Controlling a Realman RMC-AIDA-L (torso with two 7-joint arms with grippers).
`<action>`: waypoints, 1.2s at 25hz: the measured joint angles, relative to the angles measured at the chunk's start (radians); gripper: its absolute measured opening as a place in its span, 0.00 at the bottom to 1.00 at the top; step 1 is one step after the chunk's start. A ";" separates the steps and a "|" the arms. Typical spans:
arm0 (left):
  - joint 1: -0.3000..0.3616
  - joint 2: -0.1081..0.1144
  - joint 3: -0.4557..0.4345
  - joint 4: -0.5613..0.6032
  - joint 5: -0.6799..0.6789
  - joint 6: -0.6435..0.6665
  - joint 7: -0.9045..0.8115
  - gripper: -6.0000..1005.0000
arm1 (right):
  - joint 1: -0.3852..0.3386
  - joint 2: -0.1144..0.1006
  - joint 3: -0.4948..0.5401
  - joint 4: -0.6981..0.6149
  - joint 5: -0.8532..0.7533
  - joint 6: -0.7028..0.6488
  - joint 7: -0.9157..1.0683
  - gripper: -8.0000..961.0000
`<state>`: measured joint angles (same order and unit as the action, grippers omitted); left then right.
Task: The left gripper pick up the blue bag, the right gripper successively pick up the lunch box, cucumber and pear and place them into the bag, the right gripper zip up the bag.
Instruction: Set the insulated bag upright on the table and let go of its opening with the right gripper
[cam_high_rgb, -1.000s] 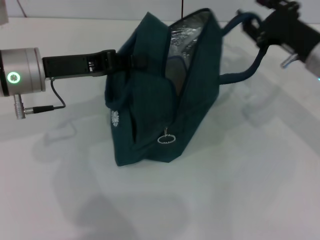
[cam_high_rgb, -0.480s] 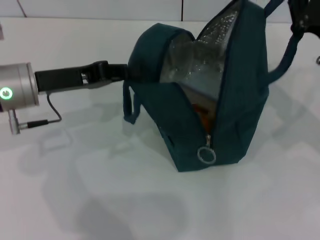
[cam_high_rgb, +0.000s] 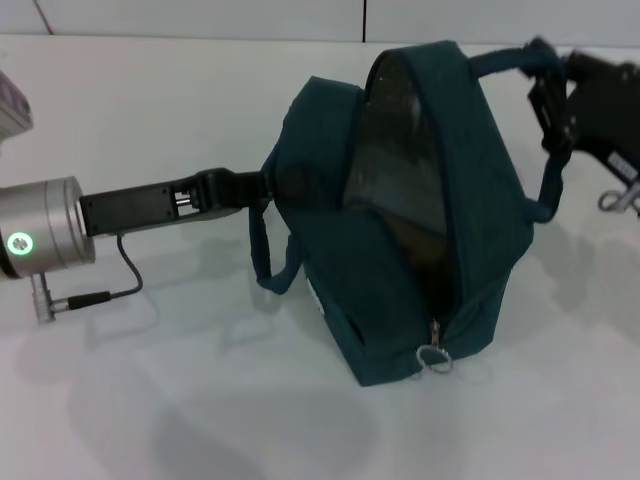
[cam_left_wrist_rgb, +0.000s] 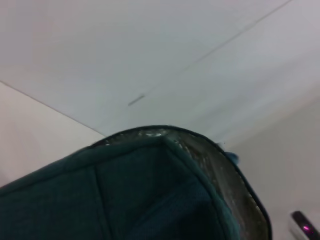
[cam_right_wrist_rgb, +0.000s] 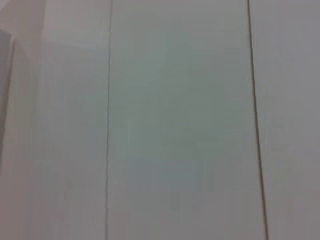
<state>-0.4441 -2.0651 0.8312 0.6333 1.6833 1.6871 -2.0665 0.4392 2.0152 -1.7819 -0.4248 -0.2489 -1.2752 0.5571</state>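
Note:
The blue bag stands on the white table, its top zipper open and its inside dark. The zipper's ring pull hangs at the near end. My left gripper reaches in from the left and is shut on the bag's left edge, above a loose strap. At the upper right, my right gripper is shut on the bag's other strap. The left wrist view shows the bag's fabric and its silver lining rim. The lunch box, cucumber and pear are hidden.
White tabletop surrounds the bag. A cable hangs under the left wrist. The right wrist view shows only white panels.
The bag has swung from leaning left to standing nearer the right, and its opening has widened, showing a dark inside. The right gripper came back down into view with the strap.

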 joint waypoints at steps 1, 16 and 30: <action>0.000 0.002 0.000 -0.003 0.000 0.008 0.013 0.06 | -0.007 0.000 -0.007 0.002 -0.001 -0.001 0.018 0.06; -0.015 0.020 -0.001 -0.010 0.011 -0.028 0.098 0.06 | -0.077 0.000 -0.043 0.013 -0.051 -0.079 0.114 0.08; -0.046 0.014 -0.003 -0.067 0.005 -0.107 0.189 0.06 | -0.087 -0.014 0.016 0.119 -0.060 -0.363 0.121 0.27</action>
<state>-0.4896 -2.0515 0.8285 0.5660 1.6886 1.5802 -1.8775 0.3527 2.0014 -1.7659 -0.3056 -0.3088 -1.6381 0.6785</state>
